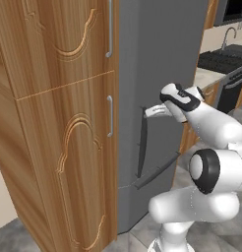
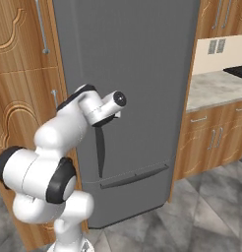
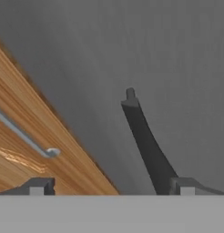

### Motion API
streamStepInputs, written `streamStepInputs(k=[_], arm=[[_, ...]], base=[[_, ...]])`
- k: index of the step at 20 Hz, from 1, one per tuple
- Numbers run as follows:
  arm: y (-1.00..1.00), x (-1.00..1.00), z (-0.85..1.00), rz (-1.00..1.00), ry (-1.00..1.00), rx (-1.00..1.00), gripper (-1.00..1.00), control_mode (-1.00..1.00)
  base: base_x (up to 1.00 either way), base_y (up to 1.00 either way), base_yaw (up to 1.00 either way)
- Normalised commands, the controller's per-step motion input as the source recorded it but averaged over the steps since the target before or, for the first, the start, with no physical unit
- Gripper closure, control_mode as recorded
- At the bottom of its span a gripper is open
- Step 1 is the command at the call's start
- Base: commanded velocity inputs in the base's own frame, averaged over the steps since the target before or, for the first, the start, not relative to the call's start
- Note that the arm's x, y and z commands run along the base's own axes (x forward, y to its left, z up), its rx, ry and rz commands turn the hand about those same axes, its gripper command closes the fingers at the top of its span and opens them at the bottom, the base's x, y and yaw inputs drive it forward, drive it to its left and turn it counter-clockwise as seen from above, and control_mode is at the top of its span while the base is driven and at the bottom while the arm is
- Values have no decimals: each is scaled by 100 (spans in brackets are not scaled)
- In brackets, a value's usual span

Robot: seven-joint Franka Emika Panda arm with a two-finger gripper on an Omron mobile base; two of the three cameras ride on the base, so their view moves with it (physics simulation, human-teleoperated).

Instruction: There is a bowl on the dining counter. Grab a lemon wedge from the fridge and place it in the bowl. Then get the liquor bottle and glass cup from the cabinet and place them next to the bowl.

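Grey fridge handle (image 3: 148,145) lay off-centre toward one fingertip of the spread, empty hand (image 3: 111,187); closing there risked missing it.

Light is even and diffuse, with no glare and only faint shading on the grey fridge (image 2: 133,98) door. Every picture is rendered and slightly soft, edges pixelated. The wooden cabinet (image 1: 59,123) grain looks smeared close up.
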Motion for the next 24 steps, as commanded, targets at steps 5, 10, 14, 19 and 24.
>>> streamStepInputs(k=[5, 10, 14, 19, 24], arm=[[12, 21, -7, 1, -1, 4, -100, -100], [8, 28, -6, 0, -2, 4, -100, -100], [8, 34, -5, 0, -1, 3, -100, -100], [2, 34, -9, 0, -2, 3, -100, -100], [1, 27, -20, 1, -2, 2, -100, -100]], base=[[0, 0, 0], [0, 0, 0], [0, 0, 0], [0, 0, 0], [0, 0, 0]])
